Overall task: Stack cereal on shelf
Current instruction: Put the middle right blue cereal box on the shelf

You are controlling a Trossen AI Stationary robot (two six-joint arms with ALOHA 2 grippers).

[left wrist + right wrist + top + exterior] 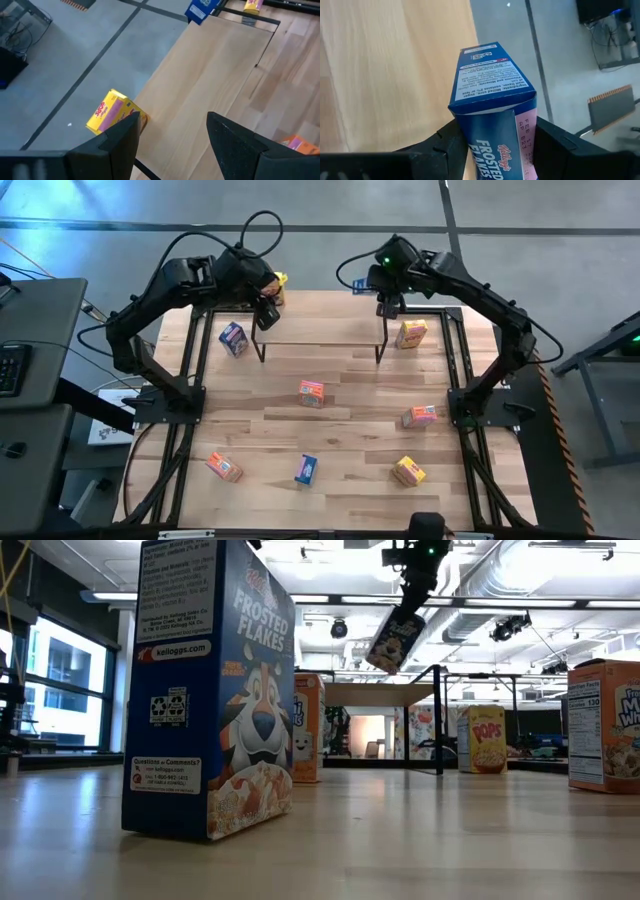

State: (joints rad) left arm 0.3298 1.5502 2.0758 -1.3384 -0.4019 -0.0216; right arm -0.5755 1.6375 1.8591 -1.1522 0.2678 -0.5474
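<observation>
The shelf (322,330) is a light plank on black legs at the table's far middle. A yellow cereal box (278,285) sits on its far left corner, also seen in the left wrist view (115,112). My left gripper (266,310) hovers open just beside that box (172,145). My right gripper (384,292) is over the shelf's far right end, shut on a blue cereal box (358,283). The other boxes rest on the tabletop. My right gripper (502,150) pinches the blue Frosted Flakes box (492,95) between its two fingers (445,145), one on each of two opposite sides (527,135). It comes from above. The box (395,640) hangs tilted below the fingers, lifted clear above the shelf (375,693).
On the tabletop are a blue box (233,337) left of the shelf, a yellow one (411,333) to its right, orange-red boxes (312,392) (420,416) (224,467), and a blue (306,469) and a yellow box (408,471) near the front edge. Black frame rails run along both sides.
</observation>
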